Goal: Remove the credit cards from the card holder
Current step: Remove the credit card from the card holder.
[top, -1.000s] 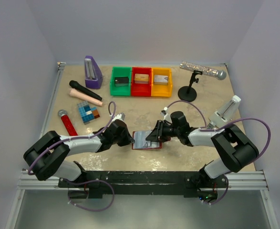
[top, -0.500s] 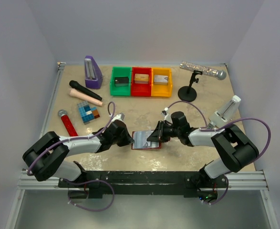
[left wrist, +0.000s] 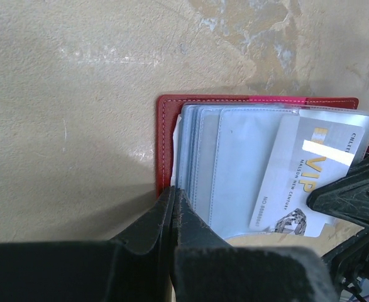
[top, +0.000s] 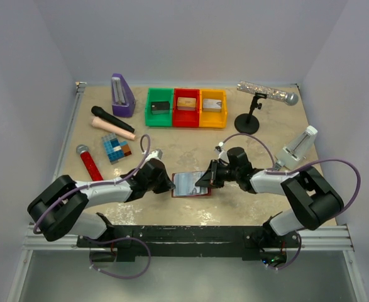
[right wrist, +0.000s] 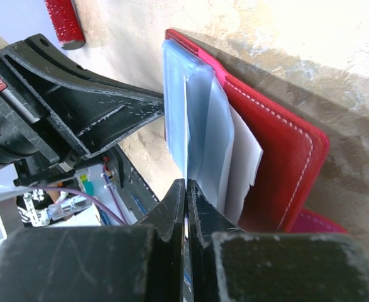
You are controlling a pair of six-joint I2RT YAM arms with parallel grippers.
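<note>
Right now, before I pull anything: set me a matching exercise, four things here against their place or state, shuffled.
1 left gripper
2 silver VIP card
3 card holder
4 red microphone

a lying open, red cover underneath
b askew on the clear sleeves
c shut on the holder's sleeve edge
d lying off to the left, untouched

Pairs: 1-c, 2-b, 3-a, 4-d

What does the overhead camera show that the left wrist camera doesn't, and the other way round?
Only overhead: the coloured trays and the purple metronome. Only the left wrist: the VIP lettering on a silvery card poking from a clear sleeve. Both: the open red card holder, the left end effector and the right end effector at it.
</note>
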